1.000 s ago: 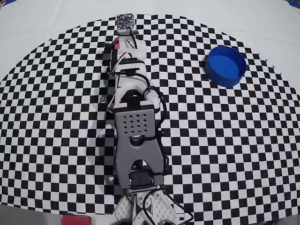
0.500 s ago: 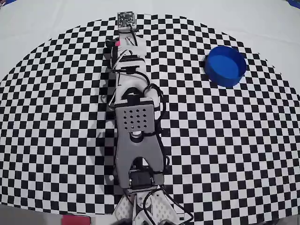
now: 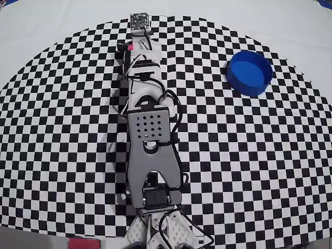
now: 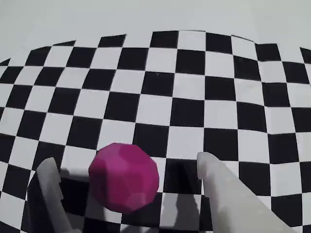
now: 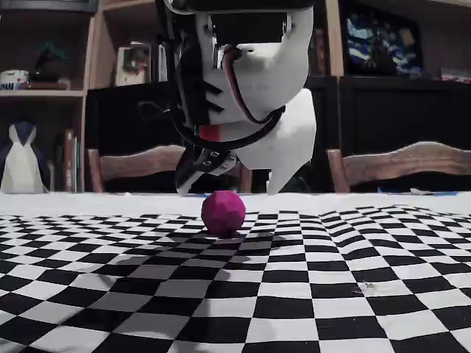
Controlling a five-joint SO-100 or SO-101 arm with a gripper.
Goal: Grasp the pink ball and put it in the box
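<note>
Claw fingers stand spread apart on either side of the pink ball in the wrist view, released and gripping nothing; the ball sits closer to the left finger, with a clear gap to the right one. In the fixed view the claw hangs just above the ball, which rests on the checkered tabletop. So the task seems at its early stage: the approach is nearly done, while closing, lifting and carrying are left. From overhead, the arm covers the ball, and the box lies well apart toward 3 o'clock, with nothing visible inside. The ball is magenta, matte and faintly faceted, not perfectly smooth.
</note>
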